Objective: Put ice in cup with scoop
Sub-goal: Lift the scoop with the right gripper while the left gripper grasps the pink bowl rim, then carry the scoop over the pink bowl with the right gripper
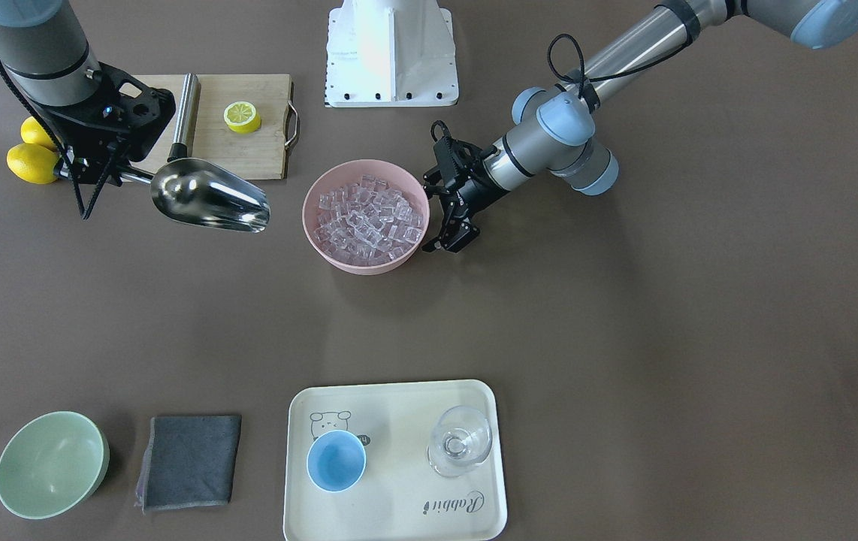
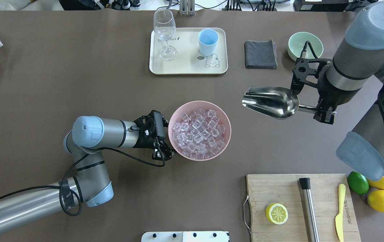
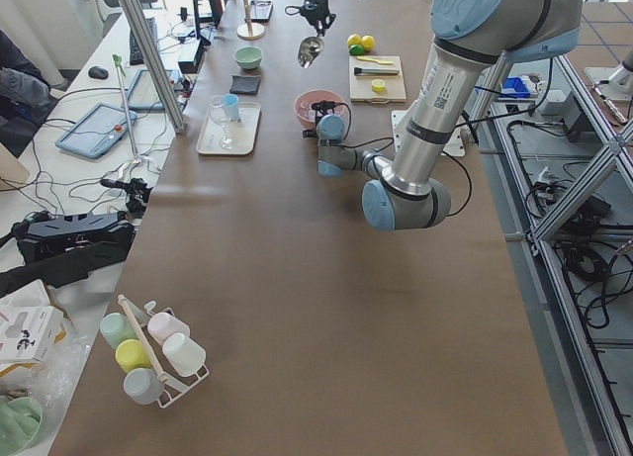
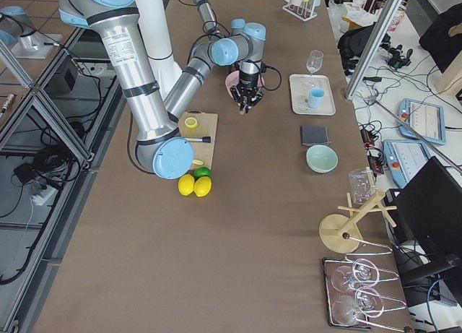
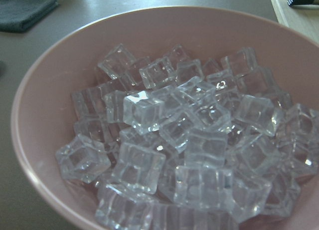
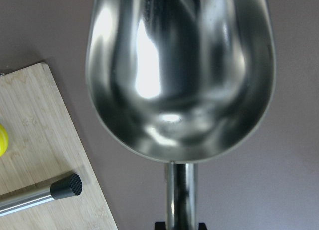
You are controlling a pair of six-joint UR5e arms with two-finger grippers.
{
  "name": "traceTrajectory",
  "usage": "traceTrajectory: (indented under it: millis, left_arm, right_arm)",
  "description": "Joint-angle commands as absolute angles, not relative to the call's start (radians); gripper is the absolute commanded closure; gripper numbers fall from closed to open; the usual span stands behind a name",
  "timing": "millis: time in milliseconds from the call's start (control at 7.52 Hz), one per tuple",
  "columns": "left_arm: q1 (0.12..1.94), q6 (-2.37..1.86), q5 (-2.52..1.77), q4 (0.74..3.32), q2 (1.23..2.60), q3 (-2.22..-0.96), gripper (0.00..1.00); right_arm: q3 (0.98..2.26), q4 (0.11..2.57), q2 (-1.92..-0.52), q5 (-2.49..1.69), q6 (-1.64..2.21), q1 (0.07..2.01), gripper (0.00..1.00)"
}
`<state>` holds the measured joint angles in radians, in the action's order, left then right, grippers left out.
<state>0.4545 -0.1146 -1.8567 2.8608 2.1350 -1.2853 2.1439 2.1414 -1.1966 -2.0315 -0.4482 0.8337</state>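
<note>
steel scoop (image 2: 271,102), its trough bare of ice, is clamped by the thin handle in the right gripper (image 2: 323,113), right of centre in the overhead view. the trough mouth points toward frame left and the handle toward frame right. the scoop hangs above bare table and touches nothing else.

left gripper (image 2: 164,154) sits just beside the left rim of the pink bowl (image 2: 225,117). its jaws are spread wide.

ice (image 2: 198,132) is heaped in the pink bowl at frame centre, left of the scoop's mouth and apart from it. cup (image 2: 208,37) stands upright on the cream tray (image 2: 188,69) at upper centre, up and left of the scoop and well apart from it, with a clear glass (image 2: 163,27) on the same tray.

right arm enters from the right edge, its last link near upright over the gripper. left arm enters from the lower left, folded at the elbow, with its wrist slanting down and aimed at the bowl.
</note>
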Motion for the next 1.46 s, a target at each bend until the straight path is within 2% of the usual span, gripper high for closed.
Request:
traceTrajectory:
  millis: [0,665,798,1064,1330]
  left_arm:
    - [0.457,-0.118,-1.852,2.861,2.155,-1.275,0.02]
    - [0.446,-0.132,-1.858,2.859,2.161,-1.269,0.02]
    - [0.446,-0.165,-1.861,2.859,2.161,-1.269,0.02]
    - [0.442,-0.195,-1.862,2.859,2.169,-1.27,0.02]
    - [0.436,-0.198,-1.861,2.859,2.178,-1.27,0.02]
  right_arm:
    - [2.141,2.248,-1.155,-2.0,-0.567,0.833,1.0]
    - [1.964,2.484,-0.915,-1.911,-0.684,0.778,1.0]
    - [1.913,2.594,-0.829,-1.869,-0.745,0.778,1.0]
    - [1.895,2.664,-0.807,-1.818,-0.796,0.746,1.0]
    - [1.759,2.7,-0.686,-1.778,-0.792,0.712,1.0]
